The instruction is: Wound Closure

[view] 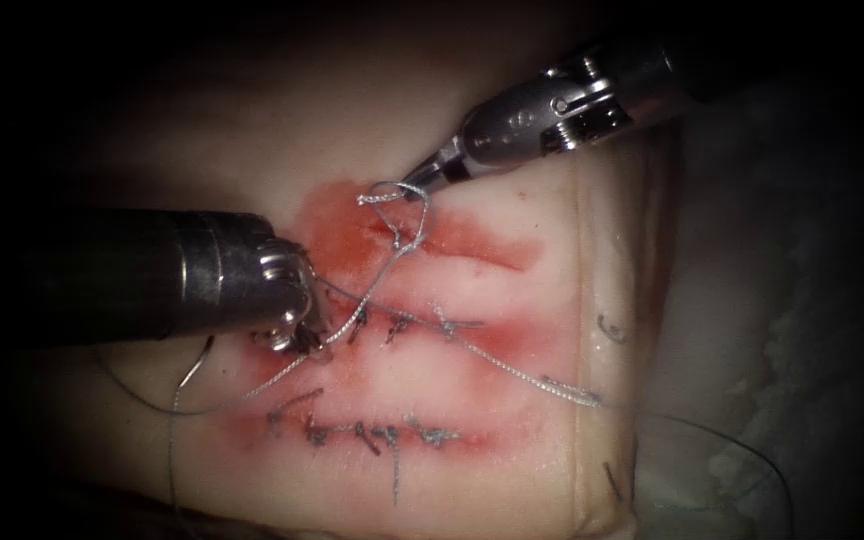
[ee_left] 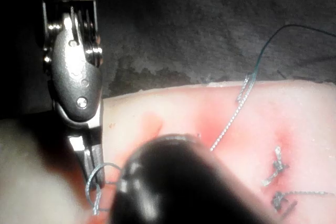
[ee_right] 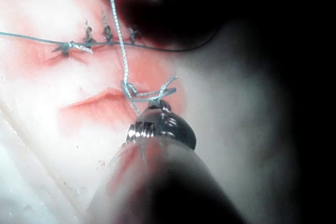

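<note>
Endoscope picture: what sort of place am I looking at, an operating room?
Probably a surgical practice bench, not an operation. A cut slab of tissue with squared edges carries stitched rows, and the right tool holds a thread loop while the left tool holds thread beside the cut.

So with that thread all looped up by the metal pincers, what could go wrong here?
The right tool holds a small loop of thread over the upper cut; too hard a pull might tear the soft tissue or snap the thread. The left tool grips the same thread among finished stitches, so it could snag them. Loose thread crossing the tissue might tangle. I cannot make out the needle.
</note>
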`<state>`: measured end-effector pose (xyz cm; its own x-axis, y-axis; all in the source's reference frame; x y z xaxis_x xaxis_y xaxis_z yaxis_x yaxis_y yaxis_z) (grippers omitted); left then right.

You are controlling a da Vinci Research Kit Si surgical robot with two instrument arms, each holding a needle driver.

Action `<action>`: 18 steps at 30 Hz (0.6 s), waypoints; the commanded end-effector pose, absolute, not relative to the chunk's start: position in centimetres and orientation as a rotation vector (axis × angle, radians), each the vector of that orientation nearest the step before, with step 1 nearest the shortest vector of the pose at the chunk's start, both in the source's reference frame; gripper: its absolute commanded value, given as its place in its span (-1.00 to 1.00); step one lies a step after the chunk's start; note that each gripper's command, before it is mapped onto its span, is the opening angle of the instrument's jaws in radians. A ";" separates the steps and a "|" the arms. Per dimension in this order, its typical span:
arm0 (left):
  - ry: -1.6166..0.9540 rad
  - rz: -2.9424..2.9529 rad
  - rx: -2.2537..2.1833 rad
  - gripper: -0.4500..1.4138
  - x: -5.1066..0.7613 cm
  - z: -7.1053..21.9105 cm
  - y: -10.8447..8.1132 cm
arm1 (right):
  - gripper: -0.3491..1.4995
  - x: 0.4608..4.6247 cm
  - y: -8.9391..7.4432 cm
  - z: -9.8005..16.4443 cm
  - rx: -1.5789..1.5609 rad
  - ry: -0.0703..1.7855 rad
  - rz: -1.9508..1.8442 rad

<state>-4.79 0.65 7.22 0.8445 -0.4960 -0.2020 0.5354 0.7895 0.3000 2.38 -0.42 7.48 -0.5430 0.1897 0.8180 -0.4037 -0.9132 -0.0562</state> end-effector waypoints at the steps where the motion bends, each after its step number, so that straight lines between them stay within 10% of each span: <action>1: 0.127 -0.554 0.372 -1.00 -4.85 7.2 0.7 | -1.00 2.48 -0.5 7.6 1.265 -0.324 2.499; 18: 0.342 -0.420 0.618 -1.00 -4.77 7.0 -0.5 | -1.00 2.33 0.0 7.8 1.361 -0.061 2.878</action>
<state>-4.70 -0.63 6.94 0.8595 -0.2652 -0.4371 0.4739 0.7337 0.4869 2.24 0.00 7.81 -0.6325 -0.0737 0.7711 0.0565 -0.9972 -0.0490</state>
